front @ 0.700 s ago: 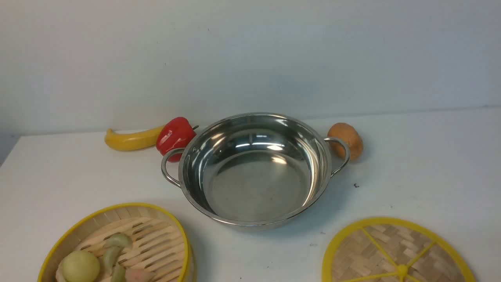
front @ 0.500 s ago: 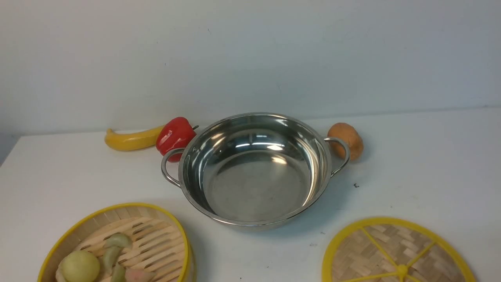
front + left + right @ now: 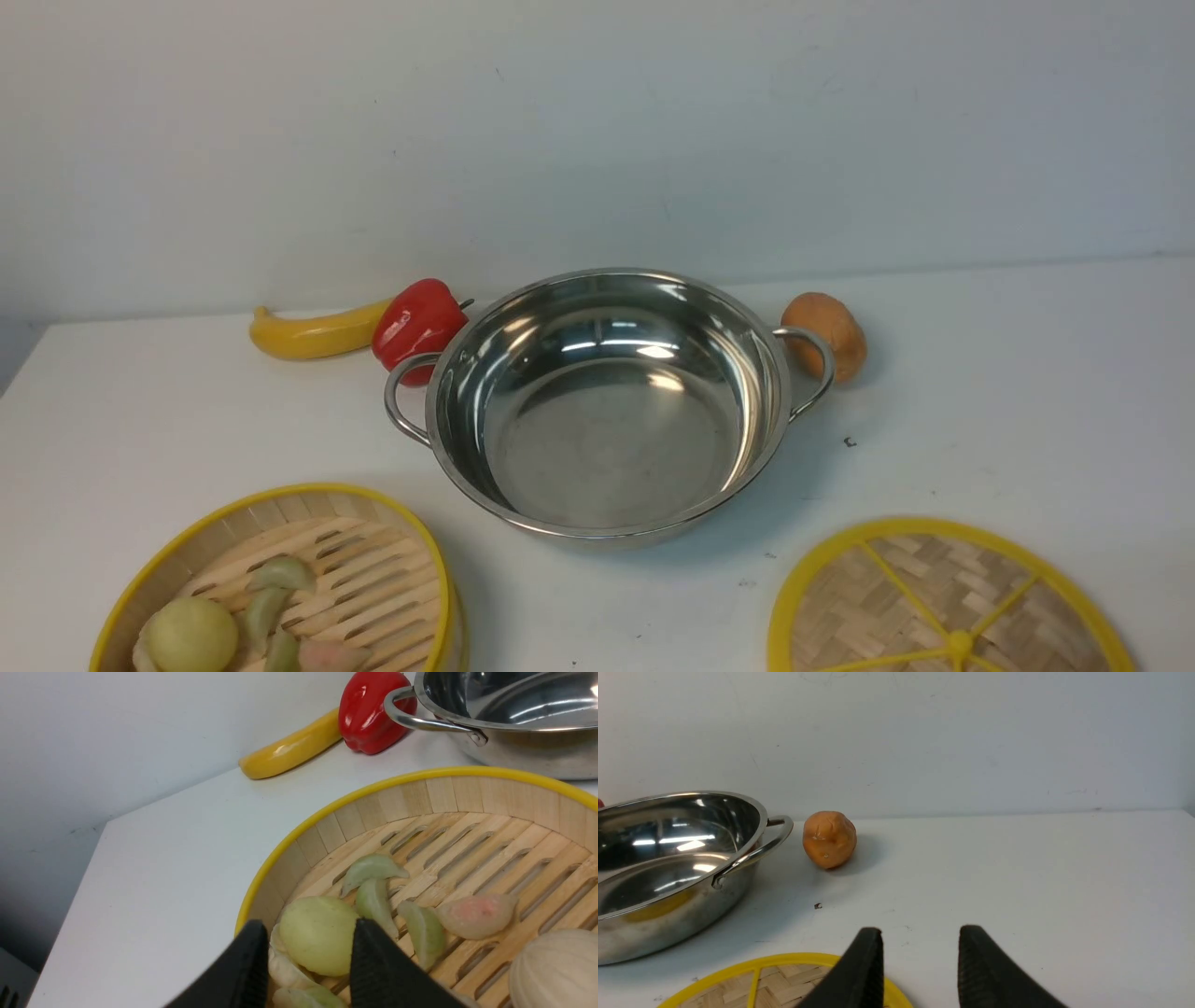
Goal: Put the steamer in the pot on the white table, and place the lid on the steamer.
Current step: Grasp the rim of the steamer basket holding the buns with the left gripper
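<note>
The steamer [image 3: 308,489], a yellow-rimmed bamboo basket with a slatted floor, sits at the near left of the white table [image 3: 1027,373] and holds dumplings and buns. The shiny steel pot [image 3: 607,448] stands empty in the middle. At the near right the woven lid [image 3: 934,588] lies flat. Neither gripper shows in the front view. My left gripper [image 3: 308,926] hangs open just above the steamer's wall [image 3: 467,793], with a green bun [image 3: 317,933] seen between its fingers. My right gripper [image 3: 920,931] is open above the edge of the lid [image 3: 784,980], holding nothing.
A yellow banana-shaped fruit [image 3: 313,334] and a red pepper [image 3: 417,325] lie behind the pot's left handle. A brown potato [image 3: 826,329] sits behind its right handle. A wall closes off the back. The table's left edge [image 3: 70,914] drops off near the steamer.
</note>
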`<state>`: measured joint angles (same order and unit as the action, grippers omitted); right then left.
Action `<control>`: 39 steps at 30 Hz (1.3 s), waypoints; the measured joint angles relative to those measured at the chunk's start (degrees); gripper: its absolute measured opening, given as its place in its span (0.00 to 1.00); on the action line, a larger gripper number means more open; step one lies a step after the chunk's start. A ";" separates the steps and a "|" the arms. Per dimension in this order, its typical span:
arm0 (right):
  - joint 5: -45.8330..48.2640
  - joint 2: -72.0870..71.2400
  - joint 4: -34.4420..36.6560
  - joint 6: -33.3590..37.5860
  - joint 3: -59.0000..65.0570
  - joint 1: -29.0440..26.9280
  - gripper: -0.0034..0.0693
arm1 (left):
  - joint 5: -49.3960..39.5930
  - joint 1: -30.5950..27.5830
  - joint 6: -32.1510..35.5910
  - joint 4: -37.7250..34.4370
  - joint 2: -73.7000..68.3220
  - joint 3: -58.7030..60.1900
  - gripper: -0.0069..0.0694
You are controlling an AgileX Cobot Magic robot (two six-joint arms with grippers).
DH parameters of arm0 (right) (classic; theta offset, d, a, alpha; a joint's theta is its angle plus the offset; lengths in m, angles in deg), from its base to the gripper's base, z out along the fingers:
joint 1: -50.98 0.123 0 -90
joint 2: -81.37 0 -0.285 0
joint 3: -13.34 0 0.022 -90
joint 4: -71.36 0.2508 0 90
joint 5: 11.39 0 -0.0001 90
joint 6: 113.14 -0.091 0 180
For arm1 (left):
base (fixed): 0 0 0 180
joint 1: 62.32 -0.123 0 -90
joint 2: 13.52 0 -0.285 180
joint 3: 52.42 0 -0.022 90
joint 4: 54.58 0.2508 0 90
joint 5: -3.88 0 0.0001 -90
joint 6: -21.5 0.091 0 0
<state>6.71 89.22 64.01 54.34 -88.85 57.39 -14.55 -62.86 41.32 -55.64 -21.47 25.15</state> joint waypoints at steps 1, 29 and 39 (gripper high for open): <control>0.00 0.00 0.00 0.00 0.00 0.00 0.38 | 0.00 0.00 0.00 0.00 0.00 0.00 0.41; -0.65 0.00 -7.35 0.66 0.00 0.00 0.38 | 0.00 0.00 0.00 0.00 0.00 0.00 0.41; -0.68 0.00 -7.35 0.25 0.00 0.00 0.38 | 0.00 0.00 0.00 0.00 0.00 0.00 0.41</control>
<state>6.03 89.22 56.66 54.59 -88.85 57.39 -14.55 -62.86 41.32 -55.64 -21.47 25.15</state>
